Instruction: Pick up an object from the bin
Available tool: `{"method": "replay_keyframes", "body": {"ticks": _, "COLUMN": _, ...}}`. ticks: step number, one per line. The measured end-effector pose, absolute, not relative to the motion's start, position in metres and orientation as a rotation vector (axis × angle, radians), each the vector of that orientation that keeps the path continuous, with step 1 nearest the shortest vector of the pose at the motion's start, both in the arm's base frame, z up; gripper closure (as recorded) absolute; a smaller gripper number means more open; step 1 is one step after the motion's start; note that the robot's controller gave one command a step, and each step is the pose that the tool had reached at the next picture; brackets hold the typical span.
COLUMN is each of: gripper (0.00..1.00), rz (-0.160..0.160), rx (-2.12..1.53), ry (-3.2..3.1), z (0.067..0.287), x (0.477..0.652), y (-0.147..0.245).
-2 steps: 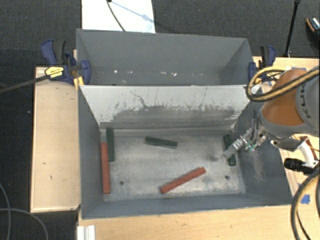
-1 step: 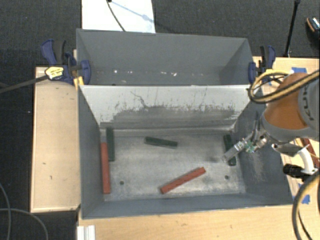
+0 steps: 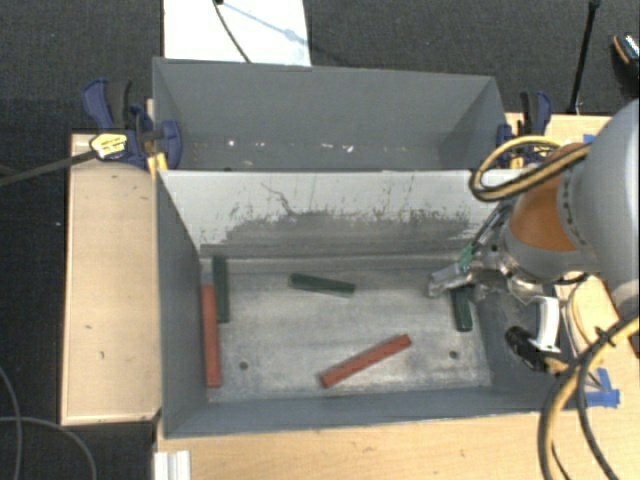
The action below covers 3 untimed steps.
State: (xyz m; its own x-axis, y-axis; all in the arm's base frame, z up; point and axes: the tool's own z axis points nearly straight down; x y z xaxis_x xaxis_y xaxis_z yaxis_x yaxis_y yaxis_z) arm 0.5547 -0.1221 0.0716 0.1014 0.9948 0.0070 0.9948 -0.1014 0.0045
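My gripper (image 3: 449,281) is low at the right end of the bin, near the back wall. Directly under and just in front of it lies a short dark green bar (image 3: 461,313), pointing towards the front; its upper end is hidden by the gripper. A red bar (image 3: 365,360) lies slanted on the floor to the gripper's front left. Another dark green bar (image 3: 322,284) rests near the middle of the back, well to the left of the gripper.
Along the left wall lie a long red bar (image 3: 211,336) and a dark green bar (image 3: 220,288), side by side. The arm with its orange cover and cables hangs over the bin's right rim.
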Motion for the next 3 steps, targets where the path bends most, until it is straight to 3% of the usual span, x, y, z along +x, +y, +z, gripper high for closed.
{"method": "replay_keyframes", "body": {"ticks": 1, "gripper": 0.0, "rz": -0.004, "rx": -2.512, "ry": -1.883, "z": 0.072, "x": 0.59, "y": -0.108}}
{"method": "replay_keyframes", "body": {"ticks": 2, "gripper": 1.0, "rz": -0.001, "rx": -2.505, "ry": -1.89, "z": 0.071, "x": 0.589, "y": -0.108}}
{"method": "replay_keyframes", "body": {"ticks": 3, "gripper": 1.0, "rz": -0.007, "rx": -2.5, "ry": -1.91, "z": 0.141, "x": 0.591, "y": -0.108}}
